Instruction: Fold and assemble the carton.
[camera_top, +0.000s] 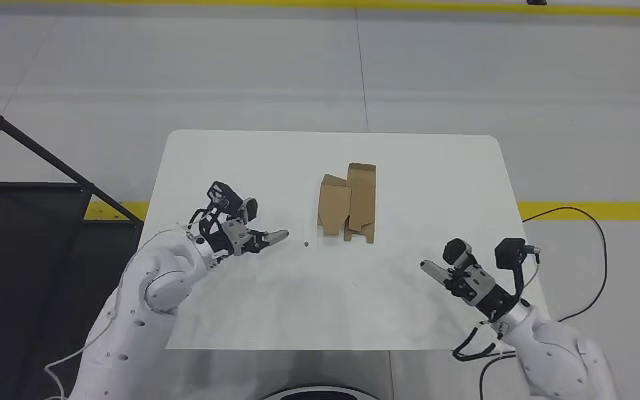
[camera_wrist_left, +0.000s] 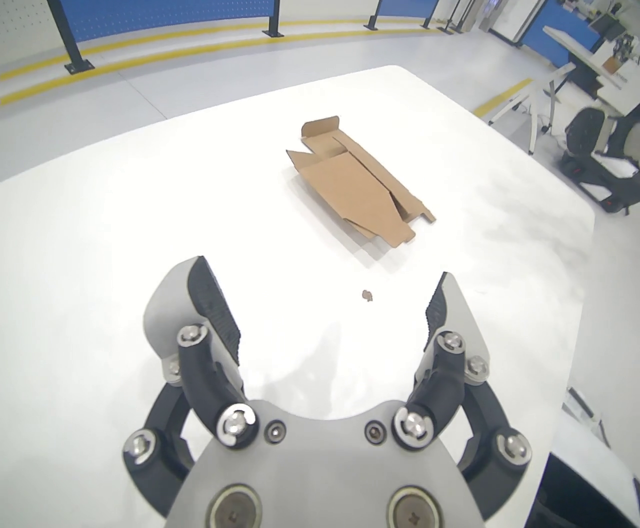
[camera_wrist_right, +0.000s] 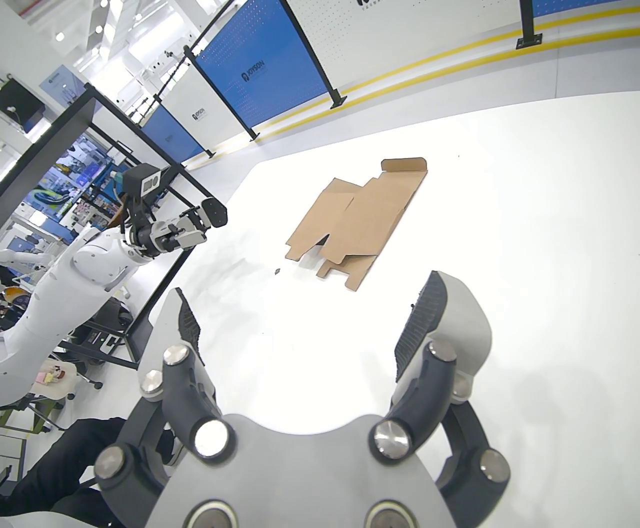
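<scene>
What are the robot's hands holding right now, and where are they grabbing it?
Nothing. The left gripper and the right gripper are open and empty; the carton lies apart, untouched.

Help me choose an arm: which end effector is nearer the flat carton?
The left end effector, just short of the small brown scrap, is nearer the carton; the right end effector hangs farther off.

That tiny dark speck (camera_wrist_left: 367, 295) on the white table (camera_top: 250, 160), by the near-left corner of the flat brown cardboard carton (camera_top: 348, 208), is too small to name. The carton's overlapping panels hide what's underneath; one piece or two, I can't tell.
</scene>
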